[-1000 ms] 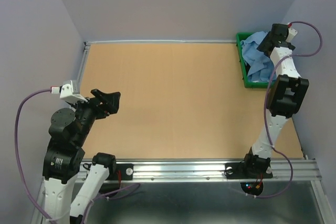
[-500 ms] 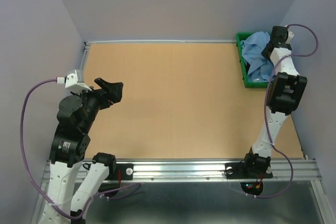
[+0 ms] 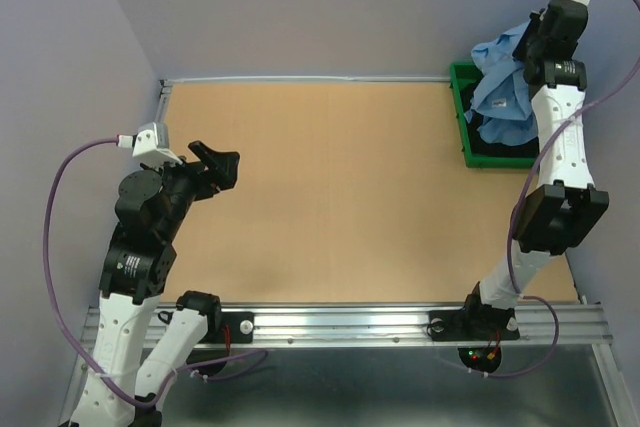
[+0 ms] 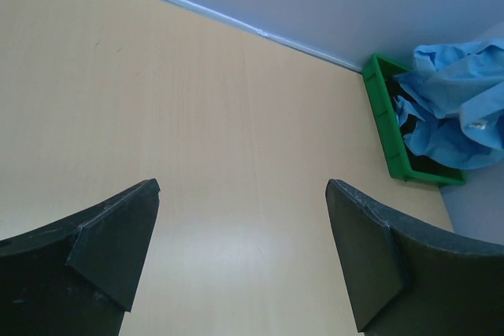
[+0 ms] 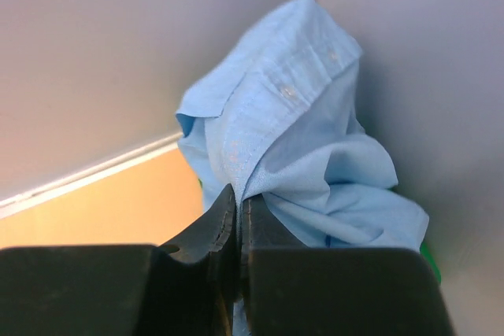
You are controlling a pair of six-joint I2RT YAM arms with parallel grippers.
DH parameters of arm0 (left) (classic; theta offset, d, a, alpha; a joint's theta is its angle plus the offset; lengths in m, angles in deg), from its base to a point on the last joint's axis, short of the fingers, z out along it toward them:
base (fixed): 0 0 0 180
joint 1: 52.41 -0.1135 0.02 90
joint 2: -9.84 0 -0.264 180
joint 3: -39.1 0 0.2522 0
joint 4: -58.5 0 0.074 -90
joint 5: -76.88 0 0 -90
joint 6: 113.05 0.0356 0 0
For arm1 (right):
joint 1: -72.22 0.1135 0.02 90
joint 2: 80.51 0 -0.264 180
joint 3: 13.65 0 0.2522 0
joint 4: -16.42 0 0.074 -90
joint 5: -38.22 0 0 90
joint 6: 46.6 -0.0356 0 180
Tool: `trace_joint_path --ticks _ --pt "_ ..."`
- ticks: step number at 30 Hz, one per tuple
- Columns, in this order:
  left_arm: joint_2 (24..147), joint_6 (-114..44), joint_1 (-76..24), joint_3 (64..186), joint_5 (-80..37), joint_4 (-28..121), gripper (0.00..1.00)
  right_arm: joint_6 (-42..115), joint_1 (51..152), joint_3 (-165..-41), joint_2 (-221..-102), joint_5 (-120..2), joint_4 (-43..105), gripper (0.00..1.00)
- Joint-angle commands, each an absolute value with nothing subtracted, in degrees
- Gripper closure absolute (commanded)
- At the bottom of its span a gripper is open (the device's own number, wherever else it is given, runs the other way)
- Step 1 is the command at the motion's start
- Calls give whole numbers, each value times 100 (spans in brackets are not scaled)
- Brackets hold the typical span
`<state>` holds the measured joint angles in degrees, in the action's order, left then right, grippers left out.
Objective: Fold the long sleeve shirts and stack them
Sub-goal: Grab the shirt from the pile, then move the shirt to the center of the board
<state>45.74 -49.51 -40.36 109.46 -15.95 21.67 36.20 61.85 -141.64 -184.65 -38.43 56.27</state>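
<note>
Fabric worry: our right gripper [image 5: 238,204] pinches the light blue shirt [image 5: 299,116] by a thin fold, half out of the green bin [image 3: 463,122]; we fear it slips or snags there. Our left gripper [image 4: 242,194] gapes wide

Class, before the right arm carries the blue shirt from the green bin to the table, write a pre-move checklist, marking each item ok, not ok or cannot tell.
1. Grip: right claw shut on shirt: ok.
2. Cloth wholly out of green bin: not ok, blue cloth hangs down into it.
3. Only one shirt held: cannot tell.
4. Landing area on table bare: ok.
5. Helper: left claw open over the table's left side: ok.
</note>
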Motion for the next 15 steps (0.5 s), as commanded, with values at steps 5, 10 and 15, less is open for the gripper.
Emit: trace_joint_path --ticks 5,10,15 --pt "4517 -4705 -4011 10911 -1655 2443 1 4278 6694 -14781 -18186 -4307 5225 99" --pt "4421 -4687 -4011 10981 -1462 2338 1 4516 7475 -15352 -18185 -4851 5225 99" --pt "4447 -4722 -4011 11122 -1093 2180 1 4097 8186 -16362 -18439 -5694 5085 99"
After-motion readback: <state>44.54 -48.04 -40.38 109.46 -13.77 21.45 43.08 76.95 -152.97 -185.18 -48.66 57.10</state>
